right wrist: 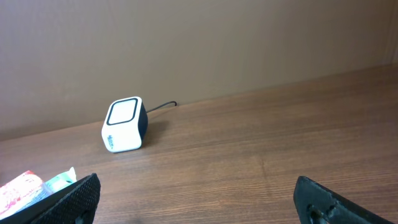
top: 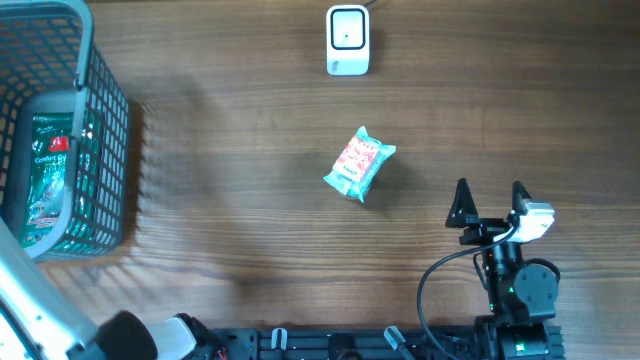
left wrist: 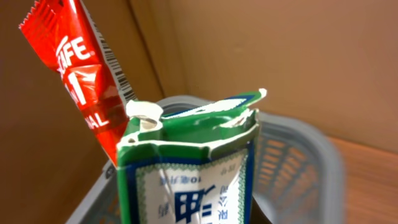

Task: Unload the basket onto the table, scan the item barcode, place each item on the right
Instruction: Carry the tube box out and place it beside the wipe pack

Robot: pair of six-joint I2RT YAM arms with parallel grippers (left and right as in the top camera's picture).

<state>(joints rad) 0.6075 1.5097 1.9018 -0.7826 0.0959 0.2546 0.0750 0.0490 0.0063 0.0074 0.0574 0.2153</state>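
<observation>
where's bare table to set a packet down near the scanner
Widest bare table lies between the basket and the snack packet. More lies right of the scanner, beyond the open right gripper. The strip between scanner and snack packet is narrower. The basket has a green packet in it.

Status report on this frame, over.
Left fingers shut, unseen, on green packet in midair. Right fingers open, empty. Scanner clear; snack pack lies loose mid-table.

On the right wrist camera I saw the right gripper with its jaws spread wide above the wooden table. The white scanner stood ahead toward the left, its cable running to the brown wall. A red-and-green packet lay beside the finger at lower left.
</observation>
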